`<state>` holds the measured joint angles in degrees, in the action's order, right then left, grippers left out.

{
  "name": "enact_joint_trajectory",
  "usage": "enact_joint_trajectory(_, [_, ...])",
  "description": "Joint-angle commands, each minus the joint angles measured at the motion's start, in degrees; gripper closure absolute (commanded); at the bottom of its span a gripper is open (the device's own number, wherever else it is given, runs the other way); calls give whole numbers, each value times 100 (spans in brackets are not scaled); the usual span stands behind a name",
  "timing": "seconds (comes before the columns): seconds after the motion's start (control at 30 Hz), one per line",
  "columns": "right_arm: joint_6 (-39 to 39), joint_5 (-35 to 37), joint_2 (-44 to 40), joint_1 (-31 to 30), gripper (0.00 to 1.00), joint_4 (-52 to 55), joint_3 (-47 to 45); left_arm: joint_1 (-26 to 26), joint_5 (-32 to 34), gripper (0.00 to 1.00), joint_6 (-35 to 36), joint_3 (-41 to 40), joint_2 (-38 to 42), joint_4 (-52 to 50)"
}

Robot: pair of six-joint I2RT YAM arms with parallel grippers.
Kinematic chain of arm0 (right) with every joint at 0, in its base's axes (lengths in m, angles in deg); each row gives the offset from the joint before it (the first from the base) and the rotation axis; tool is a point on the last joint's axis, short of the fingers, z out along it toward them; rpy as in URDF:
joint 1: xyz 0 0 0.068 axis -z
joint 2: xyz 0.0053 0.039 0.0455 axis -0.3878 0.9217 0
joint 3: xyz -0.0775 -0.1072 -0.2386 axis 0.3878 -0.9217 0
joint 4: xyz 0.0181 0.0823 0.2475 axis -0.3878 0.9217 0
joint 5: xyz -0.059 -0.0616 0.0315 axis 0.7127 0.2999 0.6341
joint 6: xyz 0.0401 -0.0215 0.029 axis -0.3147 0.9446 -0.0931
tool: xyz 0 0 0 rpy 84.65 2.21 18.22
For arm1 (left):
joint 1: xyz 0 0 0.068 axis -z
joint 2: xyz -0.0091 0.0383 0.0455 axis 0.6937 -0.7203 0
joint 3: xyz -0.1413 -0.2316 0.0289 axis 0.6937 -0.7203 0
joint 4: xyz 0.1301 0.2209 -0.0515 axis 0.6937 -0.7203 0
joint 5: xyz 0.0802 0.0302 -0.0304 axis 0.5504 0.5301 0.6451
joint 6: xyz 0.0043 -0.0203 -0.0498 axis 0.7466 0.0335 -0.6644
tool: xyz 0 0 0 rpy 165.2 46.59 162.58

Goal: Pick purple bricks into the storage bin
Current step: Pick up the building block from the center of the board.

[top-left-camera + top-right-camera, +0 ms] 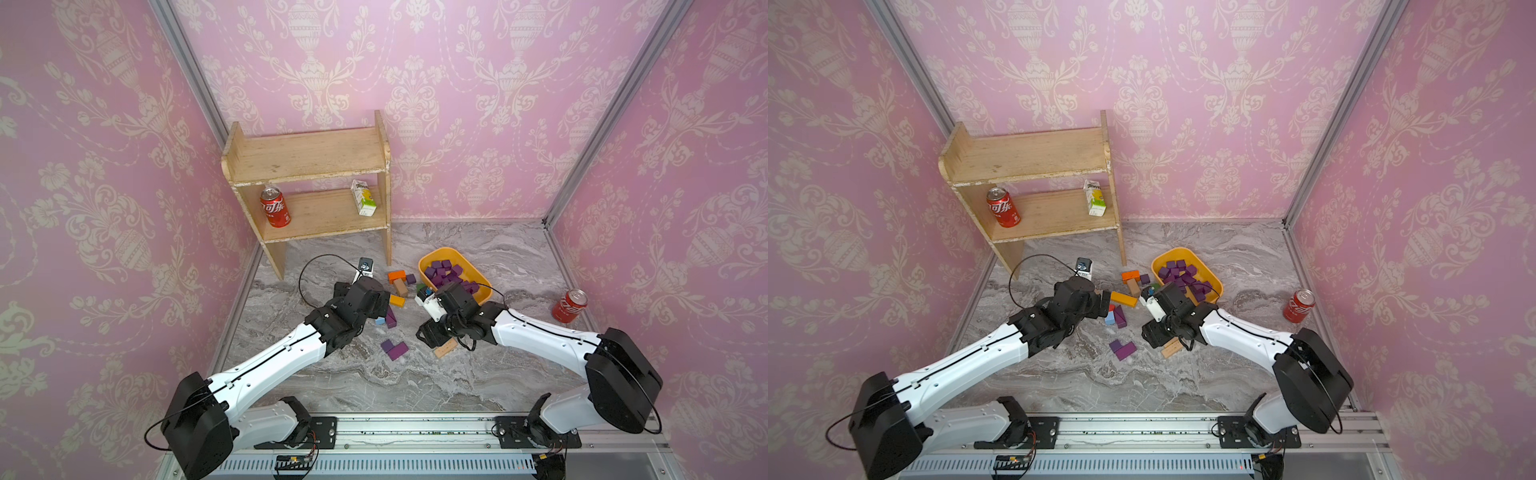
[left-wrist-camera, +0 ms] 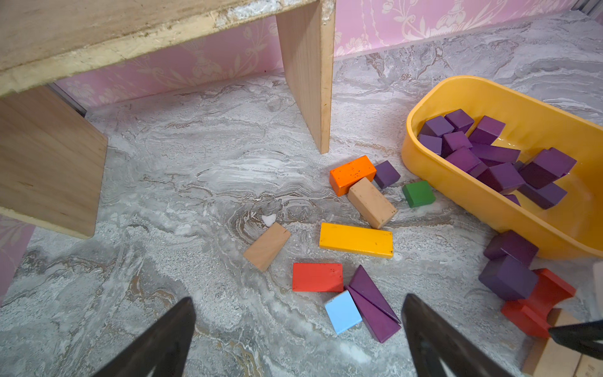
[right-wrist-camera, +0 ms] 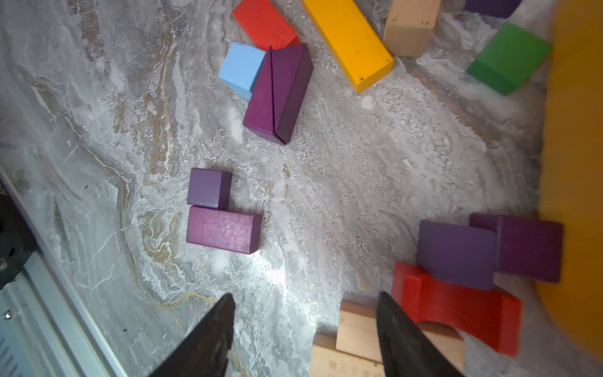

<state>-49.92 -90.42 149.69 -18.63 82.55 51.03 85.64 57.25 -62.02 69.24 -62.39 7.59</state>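
A grey marble-patterned table (image 1: 415, 374) fills the floor of the pink-papered booth, and at its back stands a pale wooden two-tier shelf (image 1: 307, 158). Two white-and-black arms reach in from the front rail, the left arm (image 1: 270, 365) and the right arm (image 1: 540, 336), their heads close together over the scatter of blocks. The left pincer (image 2: 298, 298) hangs wide open and empty above the table. The right pincer (image 3: 305, 294) has its jaws apart too, less widely, with bare table between them and one finger (image 3: 401, 329) in front of a plain tan wooden block (image 3: 355, 329). The shallow yellow-orange plastic storage bin (image 1: 473, 272) sits right of the shelf's foot, holding a heap of dark purple wooden bricks (image 2: 489, 160). A red cola can (image 1: 275, 206) and a small white-and-green drink carton (image 1: 363, 198) stand on the lower shelf. A second red can (image 1: 569, 306) stands on the table well to the right of the bin. More purple bricks lie loose outside: two purple blocks (image 3: 456, 253) just beside the bin's outer wall, one leaning on a red arch-shaped block (image 3: 456, 310). A pair of purple wedges (image 3: 279, 94) touches a light blue block (image 3: 241, 68). A purple cube (image 3: 208, 187) touches a purple bar (image 3: 223, 230), making an L out in the open. One small purple cube (image 2: 386, 174) lies just beside an orange block (image 2: 352, 174).
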Motion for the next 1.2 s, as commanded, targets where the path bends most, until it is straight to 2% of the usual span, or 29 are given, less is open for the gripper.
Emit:
enact_joint_trajectory(0.0, [-143, 698, 137, -7, 31, 342, 231, -52, 244, 1, -78, -128, -18, 210])
enact_joint_trajectory(0.17, [-266, 1171, 363, 86, 31, 448, 376, -111, 229, 1, -170, -291, -34, 660])
enact_joint_trajectory(0.53, [-323, 1306, 1037, 393, 31, 347, 660, -206, 170, 1, -170, -435, -18, 918])
enact_joint_trajectory(0.9, [-236, 1284, 1423, 471, 32, 436, 849, -360, -21, 1, -157, -482, -31, 889])
enact_joint_trajectory(1.17, [-266, 1043, 1376, 469, 40, 221, 624, -424, -62, 1, -252, -526, -22, 845])
